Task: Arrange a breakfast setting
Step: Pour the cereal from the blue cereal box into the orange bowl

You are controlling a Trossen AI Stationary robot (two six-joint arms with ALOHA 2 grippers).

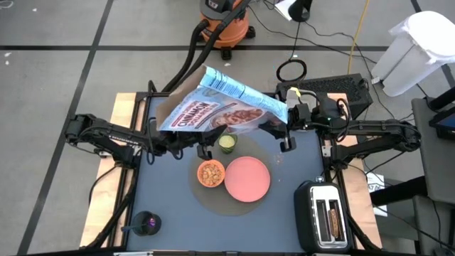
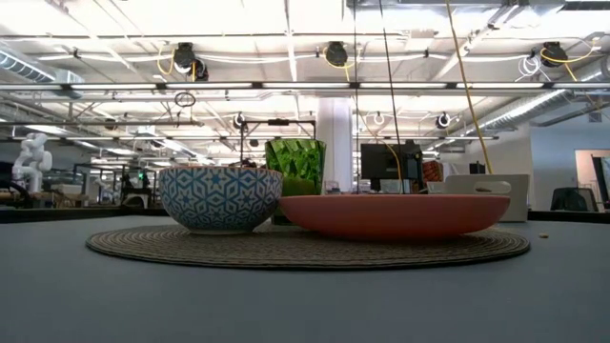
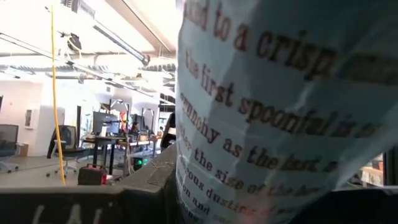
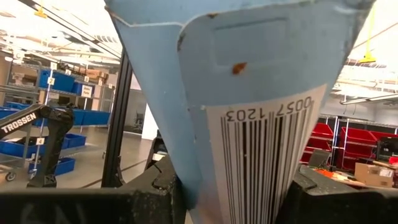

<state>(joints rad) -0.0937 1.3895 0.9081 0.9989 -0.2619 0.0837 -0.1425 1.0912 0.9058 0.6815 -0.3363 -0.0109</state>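
From above we see the cereal box [image 1: 224, 107] held over the desk [image 1: 170, 206] between both arms. The right fingers [image 4: 155, 186] clamp its barcode end; the left fingers are partly open. Only the low view shows the bowl's [image 2: 219, 197] blue pattern.

A: Where does the high view sit?
B: Straight above the bench [image 1: 298, 160], looking down on all four edges and both arms.
A: And the low one?
B: At bench-top height, facing level across to the room, close to the pink plate [image 2: 394, 214] and bowl [image 2: 220, 197]; the high view shares these.
A: The wrist views?
B: Each is pressed close against the cereal box [image 3: 280, 106], room beyond.
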